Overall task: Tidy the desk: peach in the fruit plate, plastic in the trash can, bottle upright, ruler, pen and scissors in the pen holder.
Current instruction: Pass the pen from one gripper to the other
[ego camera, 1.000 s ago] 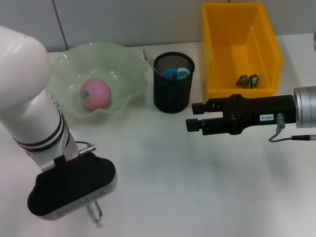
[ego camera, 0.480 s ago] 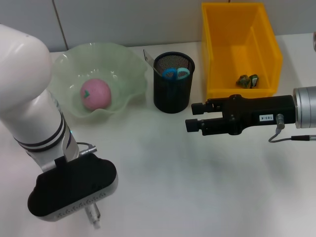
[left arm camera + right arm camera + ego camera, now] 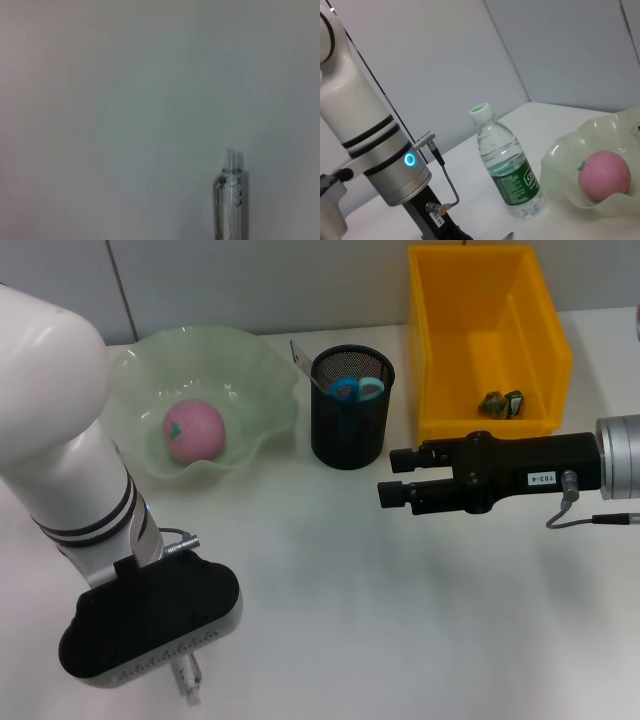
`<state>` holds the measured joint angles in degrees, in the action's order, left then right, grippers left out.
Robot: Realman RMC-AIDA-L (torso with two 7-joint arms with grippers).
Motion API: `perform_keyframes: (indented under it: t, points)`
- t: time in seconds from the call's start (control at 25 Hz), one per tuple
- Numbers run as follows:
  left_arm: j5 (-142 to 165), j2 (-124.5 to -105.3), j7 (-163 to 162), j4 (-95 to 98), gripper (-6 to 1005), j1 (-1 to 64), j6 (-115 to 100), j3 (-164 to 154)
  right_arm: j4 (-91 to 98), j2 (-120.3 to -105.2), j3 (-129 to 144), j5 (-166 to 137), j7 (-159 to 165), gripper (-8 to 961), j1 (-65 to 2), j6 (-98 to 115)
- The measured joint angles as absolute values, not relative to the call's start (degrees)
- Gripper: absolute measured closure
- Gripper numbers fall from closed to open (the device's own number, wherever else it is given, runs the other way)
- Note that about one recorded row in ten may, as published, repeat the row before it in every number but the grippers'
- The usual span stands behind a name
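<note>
Two arms out over a white desk (image 3: 330, 590). Left gripper (image 3: 176, 666) low at the near left corner, under its own black and white housing; closed on the pen. Clear pen (image 3: 186, 683) poking out from beneath that housing toward the near edge, lying flat, button end outward, angled slightly. Seen again from the left wrist camera as a transparent barrel with a narrow push button, against bare desk.

Right gripper (image 3: 392, 474) reaching in level from the right, just in front of the yellow bin (image 3: 545, 340), pointed toward the middle of the desk. Released, both black fingers (image 3: 398, 455) apart, grasping nothing.

Pink peach (image 3: 194, 430) lying inside the pale green wavy bowl (image 3: 262, 370) at the back left. Black mesh pen holder (image 3: 350, 435) just beside the bowl, between it and the bin. Blue-handled scissors (image 3: 356, 389) standing inside the holder, handles up. Ruler (image 3: 302, 358) leaning out over the holder's left rim. Small crumpled piece of plastic (image 3: 502, 403) on the bin floor, near its front wall.

Water bottle (image 3: 507, 170) with a white cap and green label, shown by the right wrist camera only: standing upright on the desk, near the bowl, apart from it.
</note>
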<state>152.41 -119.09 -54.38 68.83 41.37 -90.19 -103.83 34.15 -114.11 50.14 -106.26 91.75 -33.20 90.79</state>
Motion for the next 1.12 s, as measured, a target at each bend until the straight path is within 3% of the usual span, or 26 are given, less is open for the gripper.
perform_keyframes:
  t: [0.56, 1.12]
  points:
    - [151.5, -119.09, -53.9, 69.1, 854, 41.1, -90.1, -101.2, 34.4, -114.08, 50.6, -106.4, 91.8, 257, -33.3, 90.8]
    - [131.4, -118.57, -59.3, 65.5, 854, 40.8, -94.7, -69.5, 37.5, -114.33, 50.7, -106.4, 90.2, 258, -32.8, 95.3]
